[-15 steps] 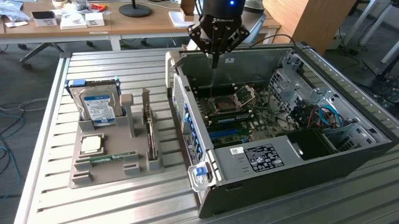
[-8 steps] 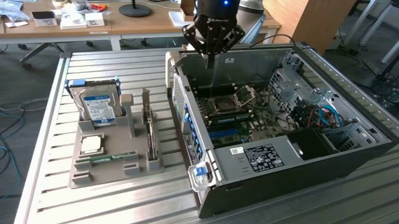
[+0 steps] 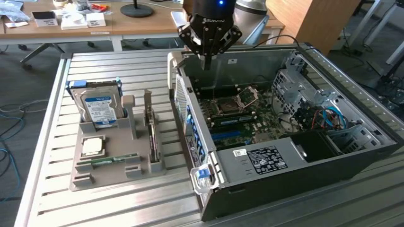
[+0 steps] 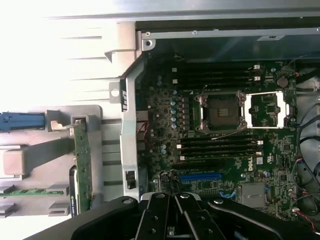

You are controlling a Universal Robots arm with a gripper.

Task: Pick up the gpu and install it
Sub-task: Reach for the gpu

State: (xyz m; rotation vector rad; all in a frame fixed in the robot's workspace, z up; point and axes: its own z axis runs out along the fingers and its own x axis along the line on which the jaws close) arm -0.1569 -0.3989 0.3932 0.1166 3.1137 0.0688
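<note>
We see the black gripper (image 3: 206, 61), fingers together and empty, over the open dark metal computer case (image 3: 252, 194). In the exterior view, the thin dark gpu (image 3: 151, 137) stands upright at its seven o'clock.

Gpu (image 3: 151, 132): thin flat rectangular card, standing upright on long edge, seated in slots of grey holder (image 3: 101, 182). Dark face; pale metal bracket strip at end farther from exterior camera. In wrist view gpu (image 4: 82, 160) shows green board edge along top, dark face beside it. Untouched, not held. Sits well apart from end effector (image 3: 207, 60): off toward exterior view's left of it, lower down, nearer exterior camera.
</note>
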